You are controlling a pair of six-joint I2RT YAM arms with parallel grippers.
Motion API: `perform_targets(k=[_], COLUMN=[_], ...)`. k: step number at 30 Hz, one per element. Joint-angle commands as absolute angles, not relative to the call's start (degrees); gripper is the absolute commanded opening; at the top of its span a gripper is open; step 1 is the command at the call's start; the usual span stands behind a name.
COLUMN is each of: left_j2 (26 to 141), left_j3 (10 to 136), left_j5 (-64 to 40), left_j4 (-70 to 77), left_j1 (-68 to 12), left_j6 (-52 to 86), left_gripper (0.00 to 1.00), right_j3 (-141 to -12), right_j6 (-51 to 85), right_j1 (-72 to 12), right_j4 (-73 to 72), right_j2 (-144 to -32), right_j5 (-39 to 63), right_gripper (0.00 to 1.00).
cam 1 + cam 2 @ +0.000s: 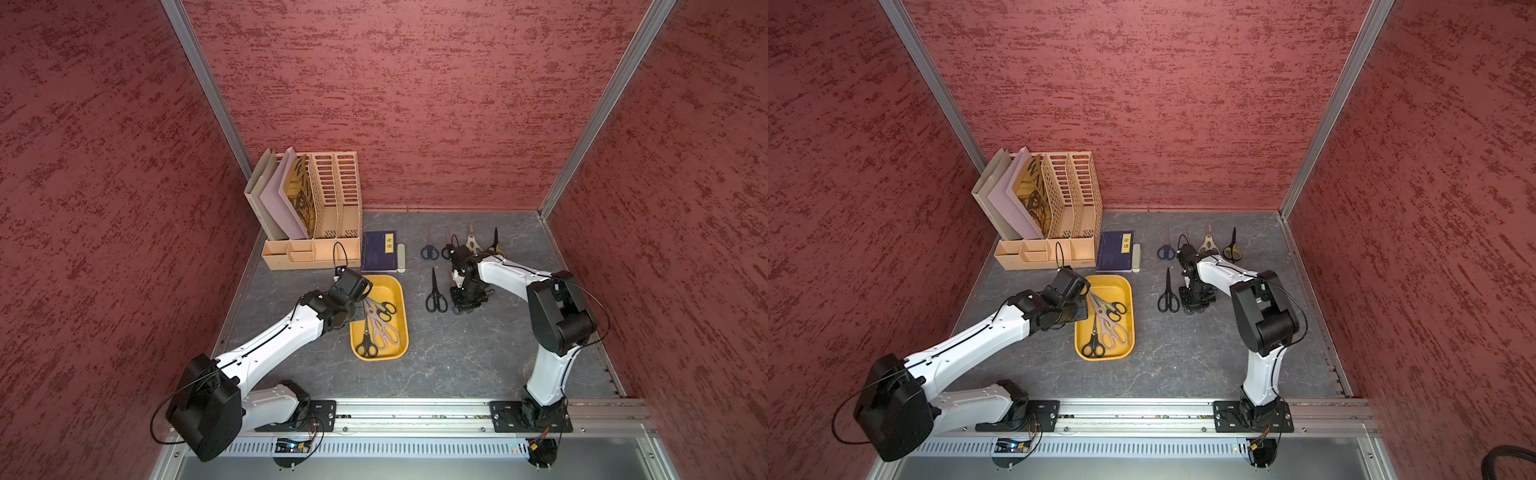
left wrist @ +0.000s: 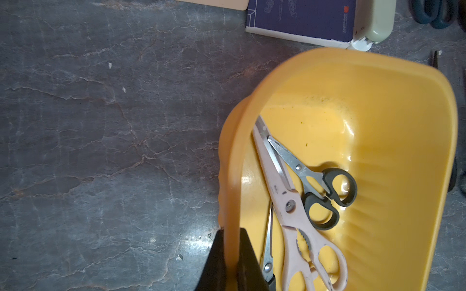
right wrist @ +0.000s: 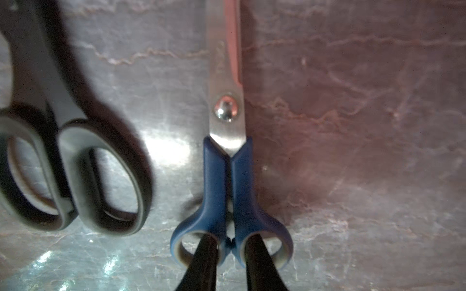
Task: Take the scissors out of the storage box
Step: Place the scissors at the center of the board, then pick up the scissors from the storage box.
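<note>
While left pincer clamps mustard-yellow plastic tub by rim, right pincer grips blue-handled steel scissors.
Likely rigid, slick-bladed; hold at handles.

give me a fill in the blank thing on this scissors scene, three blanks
The left gripper is shut on the rim of the ___ storage box. That box holds ___ pairs of scissors. The right gripper is shut on scissors whose handles are ___.
Missing: yellow; three; blue.
</note>
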State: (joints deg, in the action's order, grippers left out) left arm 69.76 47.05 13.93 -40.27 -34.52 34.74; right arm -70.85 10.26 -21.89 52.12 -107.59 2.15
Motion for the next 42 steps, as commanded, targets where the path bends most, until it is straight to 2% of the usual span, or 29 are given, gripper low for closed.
perform_targets(k=[1, 9, 15, 19, 23, 29, 36, 42], left_j2=[68.5, 68.0, 67.3, 67.4, 67.3, 67.1, 66.8, 64.6], left_j3=[47.1, 46.8, 46.6, 46.6, 46.1, 46.1, 46.0, 45.6], left_j5=[15.0, 16.7, 17.1, 16.8, 16.8, 17.2, 16.8, 17.1], left_j4=[-39.4, -39.1, -39.6, -40.3, -40.5, -41.4, -42.4, -42.4], left_j1=[-35.0, -36.1, -36.2, -36.2, -36.0, -35.5, -34.4, -34.2], left_j6=[36.2, 35.8, 35.2, 34.5, 34.7, 35.5, 37.5, 38.8], left_gripper=[0.0, 0.0, 0.0, 0.0, 0.0, 0.0, 0.0, 0.0], right_j3=[-72.2, -72.2, -72.2, -71.3, -69.2, -68.4, -70.6, -76.5], right_j6=[11.1, 13.0, 14.5, 18.6, 24.7, 32.7, 40.5, 45.1], right_j1=[-21.4, -21.3, -21.3, -22.9, -28.3, -42.6, -56.8, -62.4], right_j4=[51.3, 51.2, 51.3, 48.6, 43.7, 36.1, 29.4, 29.7], right_j2=[-108.7, -108.0, -101.9, -95.0, -88.9, -86.8, -94.1, -103.3], right_j5=[1.3, 1.3, 1.4, 7.4, 11.2, 11.2, 8.2, 5.8], right_gripper=[0.12, 0.3, 0.37, 0.38, 0.38, 0.38, 0.38, 0.36])
